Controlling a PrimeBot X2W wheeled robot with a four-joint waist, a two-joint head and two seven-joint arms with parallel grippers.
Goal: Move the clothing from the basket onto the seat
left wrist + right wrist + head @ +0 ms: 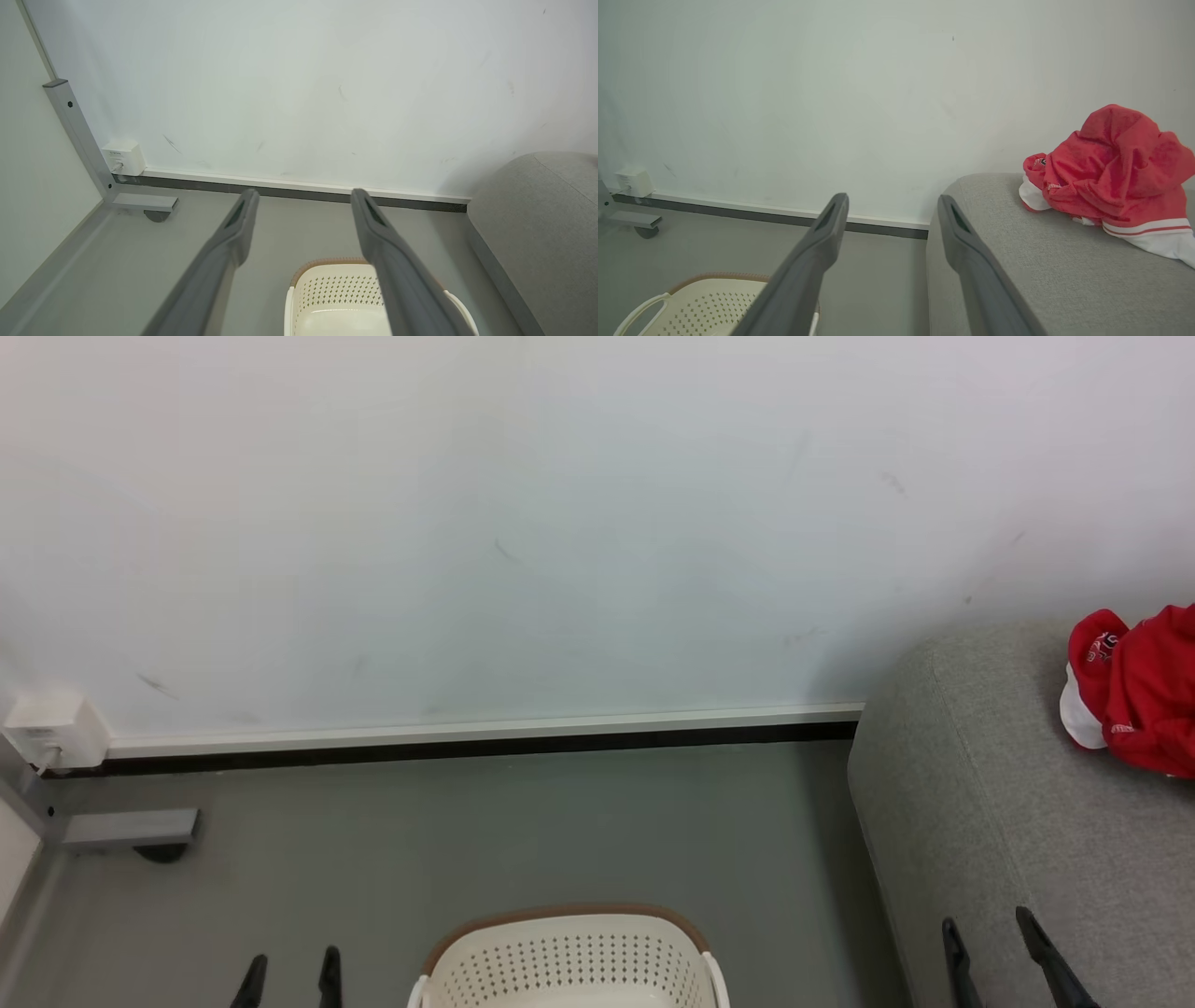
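A heap of red clothing [1144,695] with white panels lies on the grey seat [1008,821] at the right; the right wrist view shows the clothing [1115,168] bunched on the seat [1045,261]. The cream basket [571,959] with a brown rim stands on the floor at the bottom middle, and what shows of its inside holds nothing. My left gripper [290,968] hangs open to the left of the basket [336,298]. Over the seat's front edge my right gripper [990,926] is open, with nothing between its fingers.
A white wall with a skirting board [467,733] runs behind. A white socket box [51,728] and a grey metal frame foot [131,829] sit at the left. Grey floor [513,831] lies between the basket and the wall.
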